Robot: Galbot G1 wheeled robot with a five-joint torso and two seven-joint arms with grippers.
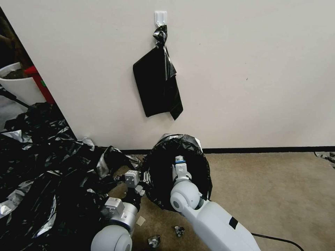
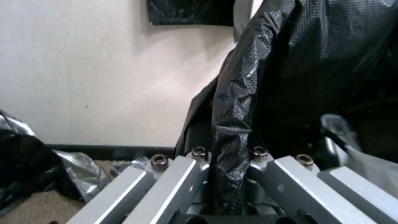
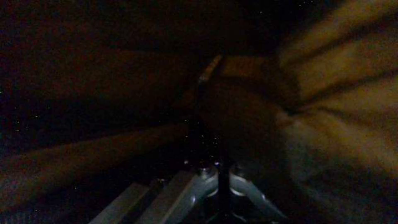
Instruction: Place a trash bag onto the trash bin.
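Note:
The trash bag [image 1: 195,164], glossy black, is wrapped around the trash bin, which stands on the carpet by the wall and is hidden under the plastic. At the bag's left rim, my left gripper [image 1: 146,177] is shut on a twisted strip of the bag [image 2: 236,102]; the left wrist view shows the strip running between the fingers of that gripper [image 2: 229,155]. My right arm reaches into the bag's mouth from the front. In the right wrist view my right gripper [image 3: 219,172] sits deep among the bag's dark folds [image 3: 331,93], fingers pressed together.
A flat black bundle [image 1: 157,83] hangs from a white wall hook [image 1: 161,17] above the bin. A wide heap of black plastic [image 1: 42,167] covers the floor at left, with a white tub [image 1: 17,83] behind. Scraps [image 1: 153,240] lie on the carpet; open carpet [image 1: 272,195] lies to the right.

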